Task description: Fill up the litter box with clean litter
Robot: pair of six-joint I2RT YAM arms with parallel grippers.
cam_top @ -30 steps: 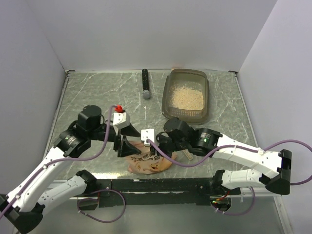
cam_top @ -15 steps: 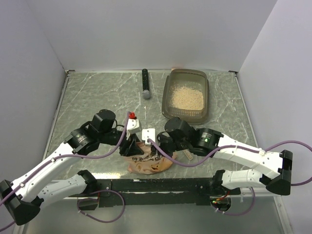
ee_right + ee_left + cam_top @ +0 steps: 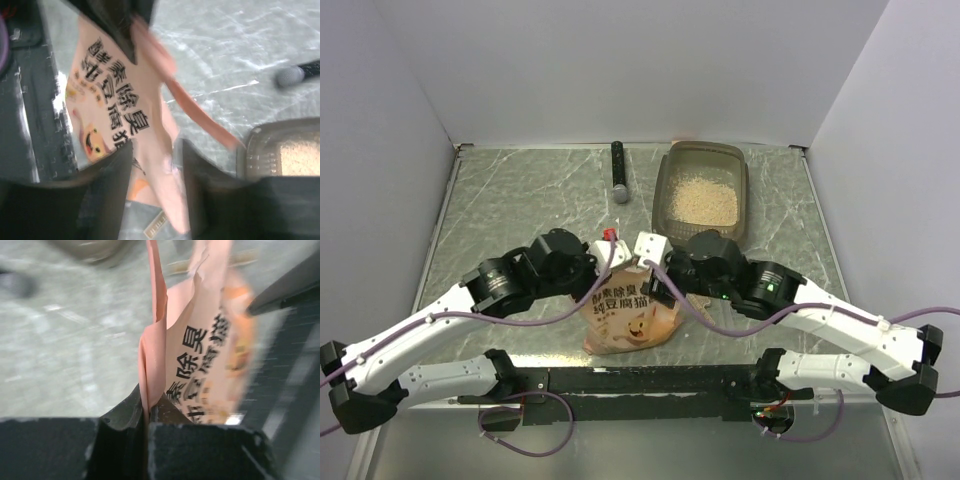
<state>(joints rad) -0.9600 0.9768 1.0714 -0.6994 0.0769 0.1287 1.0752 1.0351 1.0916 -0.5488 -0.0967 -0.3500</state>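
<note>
The orange-pink pouch (image 3: 625,318) stands upright near the table's front edge, cat face and Chinese text toward the camera. My left gripper (image 3: 604,274) is shut on the pouch's upper left edge (image 3: 148,390), the thin film pinched between the jaws. My right gripper (image 3: 661,286) is open astride the pouch's right side (image 3: 150,150), with a gap between the film and one finger (image 3: 206,175). The litter box (image 3: 667,190) sits at the back right, holding a patch of pale clean litter (image 3: 705,200). In the right wrist view a corner of the litter box (image 3: 252,150) with litter (image 3: 300,157) shows.
A black stick-like tool with a grey head (image 3: 618,172) lies left of the litter box, also visible as the grey head (image 3: 291,76). A black bar (image 3: 650,378) runs along the near table edge. White walls enclose the table on three sides.
The pouch went from being held up by my right gripper to being held up by my left. My left gripper moved down and shut on its top edge. My right gripper opened and shifted up and right.
</note>
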